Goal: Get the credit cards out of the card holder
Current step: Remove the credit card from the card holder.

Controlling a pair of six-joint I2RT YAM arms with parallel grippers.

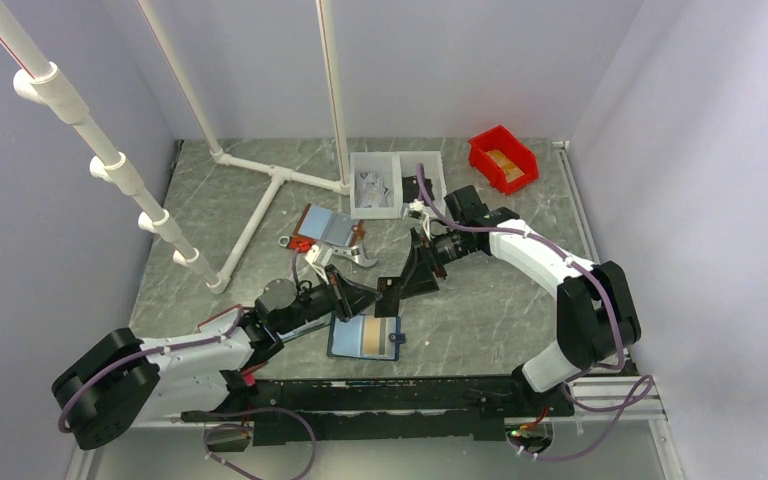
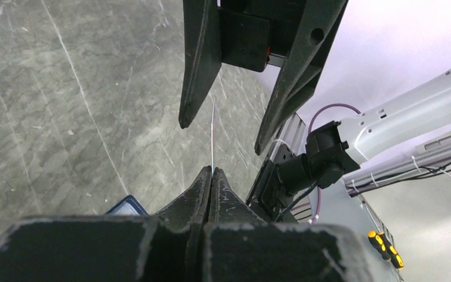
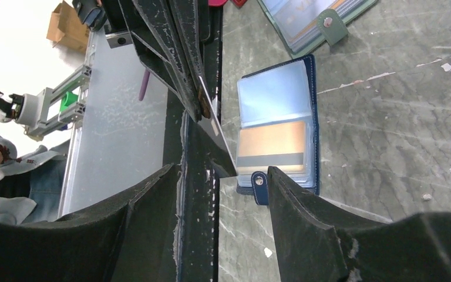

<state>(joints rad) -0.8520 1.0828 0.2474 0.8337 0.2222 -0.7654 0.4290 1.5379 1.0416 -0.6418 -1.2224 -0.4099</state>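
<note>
Grey marble tabletop [image 1: 510, 310] carries the open navy card holder [image 1: 345, 342] near its front edge, 1 tan card [image 1: 372, 335] pocketed inside. Just above, the left gripper [image 2: 211, 171] pinches the black card [image 3: 218, 140] edge-on; the right gripper [image 3: 222, 169] gapes on either side of it.

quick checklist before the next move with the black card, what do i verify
1. Left gripper shut on the black card: ok.
2. Right gripper open, one finger on either side of the card: ok.
3. Black card clear of the navy card holder: ok.
4. Tan card out of its pocket: not ok, it sits in the holder.
5. Holder lying open on the table: ok.
</note>
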